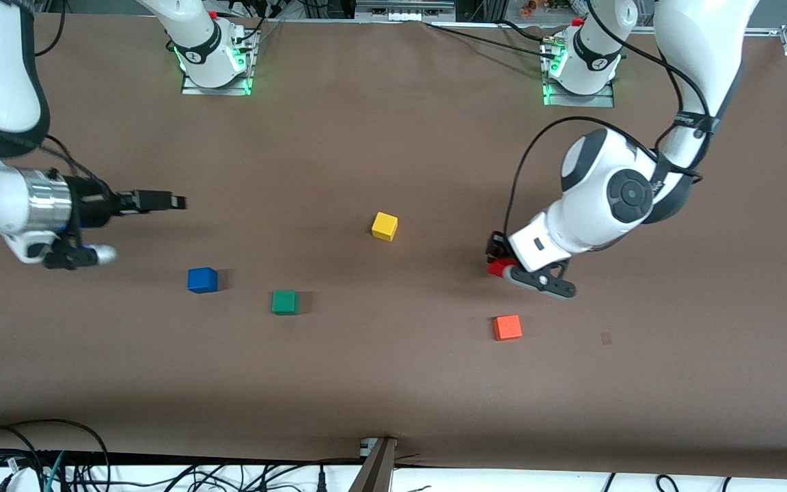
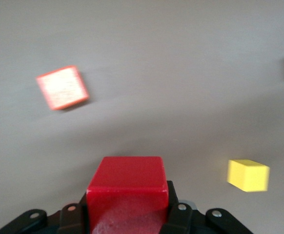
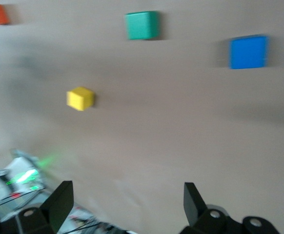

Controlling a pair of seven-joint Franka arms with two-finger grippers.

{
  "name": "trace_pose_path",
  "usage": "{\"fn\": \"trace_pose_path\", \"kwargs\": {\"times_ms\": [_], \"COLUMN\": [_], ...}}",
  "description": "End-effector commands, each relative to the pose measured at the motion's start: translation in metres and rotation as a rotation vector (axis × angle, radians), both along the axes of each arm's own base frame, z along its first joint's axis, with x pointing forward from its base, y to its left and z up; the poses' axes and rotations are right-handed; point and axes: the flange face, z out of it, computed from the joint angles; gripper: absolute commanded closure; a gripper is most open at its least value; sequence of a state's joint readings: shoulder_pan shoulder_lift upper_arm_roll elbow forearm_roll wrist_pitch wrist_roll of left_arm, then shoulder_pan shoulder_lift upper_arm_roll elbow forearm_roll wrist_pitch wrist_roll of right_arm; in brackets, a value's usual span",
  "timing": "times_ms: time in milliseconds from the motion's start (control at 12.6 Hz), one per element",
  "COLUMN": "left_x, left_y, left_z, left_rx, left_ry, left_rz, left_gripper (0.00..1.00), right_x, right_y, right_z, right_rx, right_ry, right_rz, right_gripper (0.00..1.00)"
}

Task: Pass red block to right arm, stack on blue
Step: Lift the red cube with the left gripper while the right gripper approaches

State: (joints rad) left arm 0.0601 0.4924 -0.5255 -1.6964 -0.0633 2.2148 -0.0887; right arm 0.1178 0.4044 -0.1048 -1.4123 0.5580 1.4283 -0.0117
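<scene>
1. Left gripper, jaws clamped on the red block, is over the worktop between the yellow cube and the orange-red cube.
2. Right gripper, jaws apart, is over the worktop's right-arm end, near the blue cube.
3. Risk: at handover the block may drop if released before the right jaws close; misalignment would cause this.
4. The block is a matte, pure-red cube.
</scene>
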Motion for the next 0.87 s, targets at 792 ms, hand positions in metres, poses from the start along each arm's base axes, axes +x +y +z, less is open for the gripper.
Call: {"fn": "trace_pose_path", "kwargs": {"times_ms": [792], "left_x": [-0.001], "left_y": [-0.101], "left_z": [0.020], "left_rx": [-0.610], "left_ry": [-0.445], "left_rz": [-0.502], "left_gripper": [0.92], "right_x": [0.040], "right_y": [0.111], "right_z": [-0.170], "right_rx": [0.789], "right_ry": [0.186], "right_rz": [-0.236], "right_gripper": [0.00]}}
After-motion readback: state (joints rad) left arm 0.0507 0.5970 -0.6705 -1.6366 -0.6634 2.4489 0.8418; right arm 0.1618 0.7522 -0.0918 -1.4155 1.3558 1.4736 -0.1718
